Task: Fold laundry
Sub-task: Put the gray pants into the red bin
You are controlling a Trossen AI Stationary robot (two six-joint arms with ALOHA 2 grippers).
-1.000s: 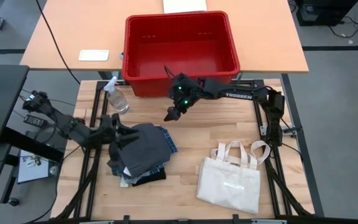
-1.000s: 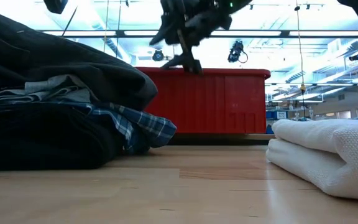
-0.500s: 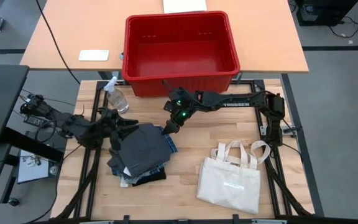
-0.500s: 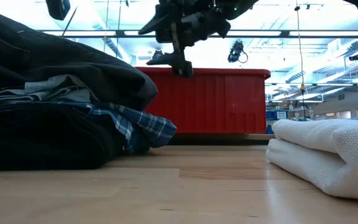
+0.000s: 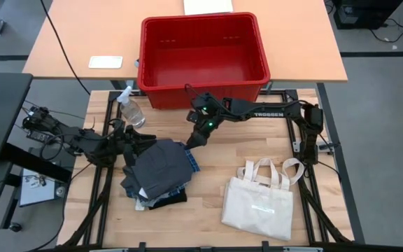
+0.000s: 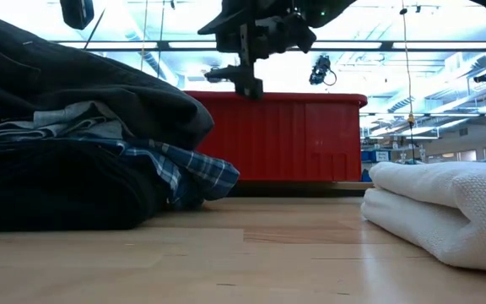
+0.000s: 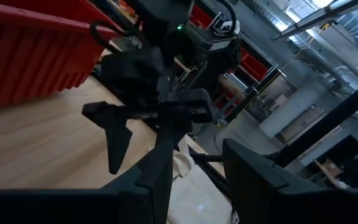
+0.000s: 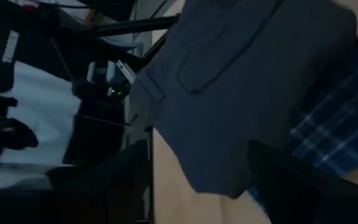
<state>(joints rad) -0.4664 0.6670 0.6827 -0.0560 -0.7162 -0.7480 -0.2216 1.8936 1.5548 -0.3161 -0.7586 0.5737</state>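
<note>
Clothes in a dark grey-topped pile (image 5: 161, 168) lie near the wooden table's (image 5: 208, 213) left edge; left gripper (image 5: 143, 143) and right gripper (image 5: 194, 139) both spread, empty; red plastic bin (image 5: 203, 56) looks empty.

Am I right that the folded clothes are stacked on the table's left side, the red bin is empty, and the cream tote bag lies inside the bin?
Not quite. The high view shows the tote bag lying flat on the table, right of the stacked clothes, not inside the red bin. The bin is empty, and the clothes do sit on the left side.

Wooden table (image 5: 208, 178): laundry pile (image 5: 159, 171) (stacked), tote bag (image 5: 259, 205), spray bottle (image 5: 131, 108).
</note>
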